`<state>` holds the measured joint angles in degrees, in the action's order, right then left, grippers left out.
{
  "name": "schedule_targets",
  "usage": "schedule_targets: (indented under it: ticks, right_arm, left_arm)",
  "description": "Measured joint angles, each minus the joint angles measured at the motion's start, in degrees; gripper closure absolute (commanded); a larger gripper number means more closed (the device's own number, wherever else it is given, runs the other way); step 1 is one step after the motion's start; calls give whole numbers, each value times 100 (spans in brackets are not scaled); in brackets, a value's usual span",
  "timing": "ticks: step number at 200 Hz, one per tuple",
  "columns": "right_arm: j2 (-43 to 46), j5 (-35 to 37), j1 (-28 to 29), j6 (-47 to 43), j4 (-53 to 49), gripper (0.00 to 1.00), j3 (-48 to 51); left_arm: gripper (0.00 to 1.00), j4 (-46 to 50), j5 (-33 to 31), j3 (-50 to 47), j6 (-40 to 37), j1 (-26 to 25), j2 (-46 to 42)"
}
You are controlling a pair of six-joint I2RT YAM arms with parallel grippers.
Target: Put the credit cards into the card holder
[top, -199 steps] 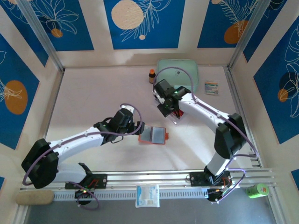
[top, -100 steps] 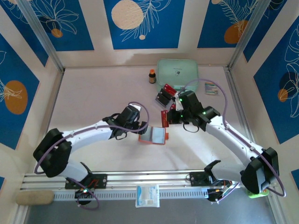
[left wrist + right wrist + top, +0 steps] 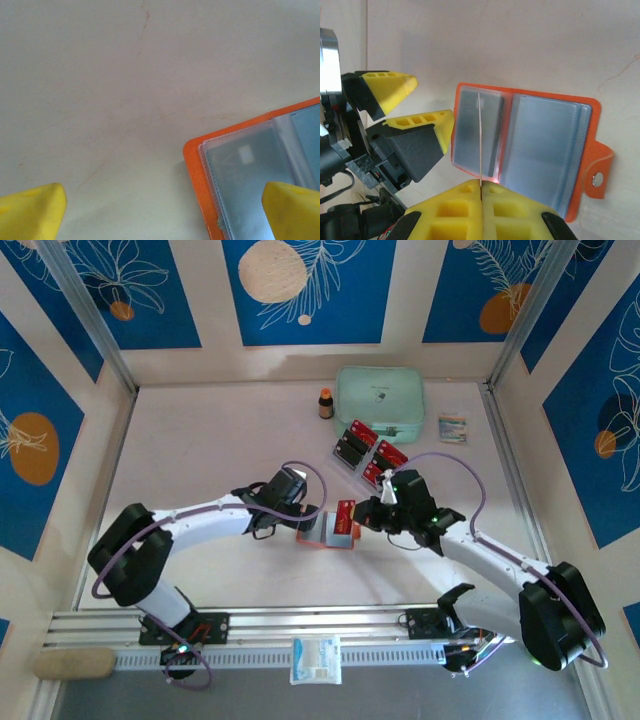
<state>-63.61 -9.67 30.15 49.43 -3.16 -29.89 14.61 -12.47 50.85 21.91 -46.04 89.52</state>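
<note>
Right claw [image 3: 481,187] hovers over the open orange card holder [image 3: 540,150], clenched on a red credit card [image 3: 480,135] edge-on — left claw [image 3: 303,522] released, spread wide at the holder's left edge. Pale table [image 3: 200,440], blue-patterned walls [image 3: 300,290]; more credit cards [image 3: 353,445] lie near the mint pouch [image 3: 380,400].

The right pincer [image 3: 481,186] pinches a card [image 3: 479,135] edge-on over the open holder [image 3: 540,145]; the left pincer [image 3: 434,102] gapes just beside it.

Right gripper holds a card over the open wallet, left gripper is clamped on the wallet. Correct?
No: the left gripper is open, fingers wide apart at the wallet's corner, as the left wrist view shows. The right gripper does hold a card over the open wallet.
</note>
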Motion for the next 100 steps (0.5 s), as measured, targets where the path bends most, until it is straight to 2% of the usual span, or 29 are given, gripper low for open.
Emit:
schedule_targets:
  ticks: [48, 100]
  right_arm:
    - [-2, 341, 317, 177, 273, 100, 79]
    - [-225, 501, 350, 254, 374, 100, 79]
  left_arm:
    - [0, 0, -11, 22, 0, -26, 116]
    - [0, -2, -114, 20, 0, -37, 179]
